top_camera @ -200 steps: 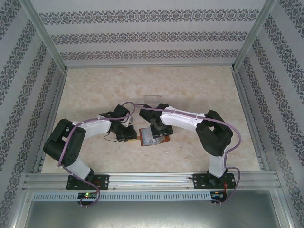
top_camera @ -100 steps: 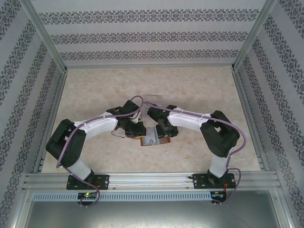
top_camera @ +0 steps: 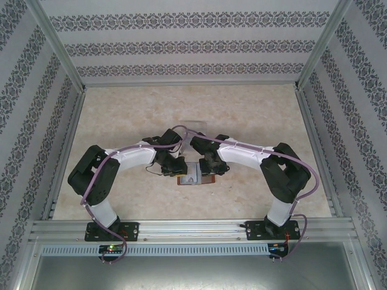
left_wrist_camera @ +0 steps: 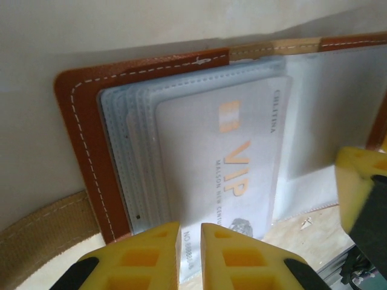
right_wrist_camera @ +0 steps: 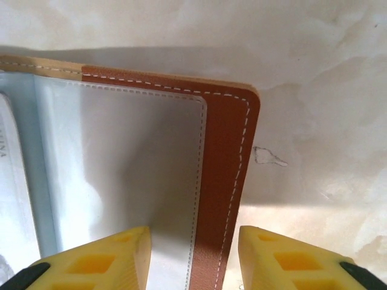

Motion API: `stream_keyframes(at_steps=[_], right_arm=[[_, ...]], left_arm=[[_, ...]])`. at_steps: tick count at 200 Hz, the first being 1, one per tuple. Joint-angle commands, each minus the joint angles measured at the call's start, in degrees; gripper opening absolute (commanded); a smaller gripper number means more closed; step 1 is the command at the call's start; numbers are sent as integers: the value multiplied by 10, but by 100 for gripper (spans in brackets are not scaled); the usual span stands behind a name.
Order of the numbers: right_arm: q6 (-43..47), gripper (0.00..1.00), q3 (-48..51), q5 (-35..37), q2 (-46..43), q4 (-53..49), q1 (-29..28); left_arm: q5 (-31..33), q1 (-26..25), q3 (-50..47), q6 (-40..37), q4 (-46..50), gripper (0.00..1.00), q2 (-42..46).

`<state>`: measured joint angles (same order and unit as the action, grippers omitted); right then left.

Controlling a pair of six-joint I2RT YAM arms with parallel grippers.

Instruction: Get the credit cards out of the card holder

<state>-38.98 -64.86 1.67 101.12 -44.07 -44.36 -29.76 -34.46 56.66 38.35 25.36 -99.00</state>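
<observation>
The card holder [top_camera: 195,176] lies open on the table between both grippers, a reddish-brown leather wallet [left_wrist_camera: 78,133] with clear pockets. A pale credit card [left_wrist_camera: 230,157] marked VIP sticks out of the left leaf's pockets toward my left gripper [left_wrist_camera: 190,232]. That gripper is nearly shut, a narrow gap over the card's near edge, with nothing pinched. My right gripper [right_wrist_camera: 195,232] stands open over the right leaf [right_wrist_camera: 224,151], its brown border between the fingers. From above, the left gripper [top_camera: 175,167] and right gripper [top_camera: 211,167] flank the wallet.
A tan strap tab [left_wrist_camera: 42,229] runs out from the wallet's left side. A clear plastic tray [top_camera: 193,125] stands just beyond the grippers. The table [top_camera: 121,115] is walled by patterned panels and metal rails. A yellow finger of the right gripper [left_wrist_camera: 363,187] shows in the left wrist view.
The left arm has closed in on the wallet, the left gripper moving right onto the left leaf. The right gripper's jaws have narrowed over the right leaf.
</observation>
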Motion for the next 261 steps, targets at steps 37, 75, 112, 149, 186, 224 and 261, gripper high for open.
stream_keyframes(at_steps=[37,75,112,149,186,224,261], right_arm=[[4,42,3,-3,-22,10,4],[4,39,7,-23,-3,35,3],[9,35,9,-35,-8,53,1],[19,35,0,-28,-7,48,1],[17,37,-5,-14,-27,30,0],[10,37,-10,-18,-54,32,0],[-19,33,7,-88,-65,98,3]], left_arm=[[19,-6,0,-8,21,16,-6],[32,-7,-17,-5,24,15,22],[40,-6,-12,-4,30,15,44],[50,-5,12,-12,39,16,33],[57,-5,18,-17,46,16,14],[68,-5,13,-24,57,16,7],[72,-5,6,-25,55,13,5]])
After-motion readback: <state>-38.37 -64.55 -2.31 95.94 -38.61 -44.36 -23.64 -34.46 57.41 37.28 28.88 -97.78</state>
